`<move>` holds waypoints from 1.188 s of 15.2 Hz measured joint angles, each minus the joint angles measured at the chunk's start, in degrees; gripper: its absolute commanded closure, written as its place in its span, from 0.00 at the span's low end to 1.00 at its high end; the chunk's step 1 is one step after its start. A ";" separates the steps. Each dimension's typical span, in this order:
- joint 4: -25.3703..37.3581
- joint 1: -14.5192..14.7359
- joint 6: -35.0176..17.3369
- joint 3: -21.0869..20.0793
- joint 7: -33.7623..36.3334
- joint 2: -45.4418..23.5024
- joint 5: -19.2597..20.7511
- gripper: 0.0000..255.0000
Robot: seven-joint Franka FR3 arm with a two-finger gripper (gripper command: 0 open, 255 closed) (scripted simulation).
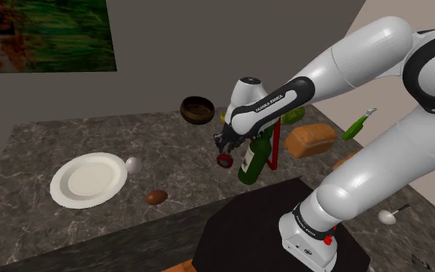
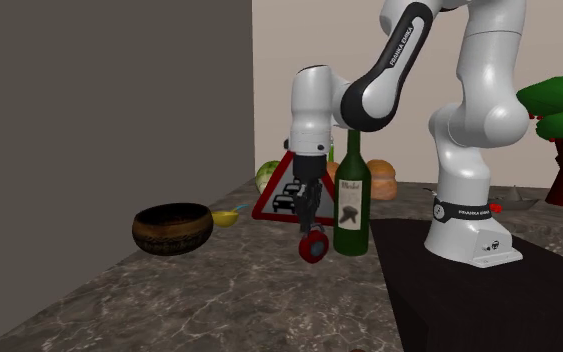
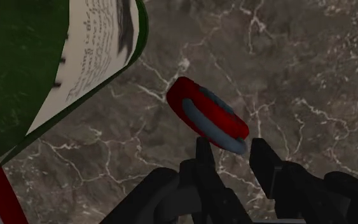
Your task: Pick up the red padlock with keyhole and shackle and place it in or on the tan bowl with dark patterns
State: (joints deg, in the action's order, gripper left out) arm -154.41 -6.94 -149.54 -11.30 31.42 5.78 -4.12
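Observation:
The red padlock [image 1: 225,161] [image 2: 314,246] hangs just above the dark marble counter [image 1: 69,143]. My gripper [image 1: 225,147] [image 2: 311,222] [image 3: 231,147] is shut on its grey-blue shackle [image 3: 225,137], and the round red body [image 3: 203,108] dangles below the fingertips. The tan bowl with dark patterns [image 1: 198,109] [image 2: 173,228] stands near the wall, some way off toward the second exterior view's left. It is empty and upright.
A green wine bottle [image 1: 254,158] [image 2: 350,200] [image 3: 75,63] stands right beside the gripper, with a red triangular warning sign [image 2: 284,195] behind it. A white plate [image 1: 89,179], an egg [image 1: 132,164], a brown lump [image 1: 156,197] and a bread loaf [image 1: 310,140] lie on the counter.

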 measured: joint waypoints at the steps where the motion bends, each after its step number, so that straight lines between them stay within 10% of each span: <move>1: -0.01 -0.05 -0.18 0.03 -0.04 0.04 0.07 1.00; 18: 0.07 0.32 7.88 0.27 -0.84 4.93 -1.43 1.00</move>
State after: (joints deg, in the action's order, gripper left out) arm -154.35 -6.62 -141.67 -11.03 30.58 10.70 -5.55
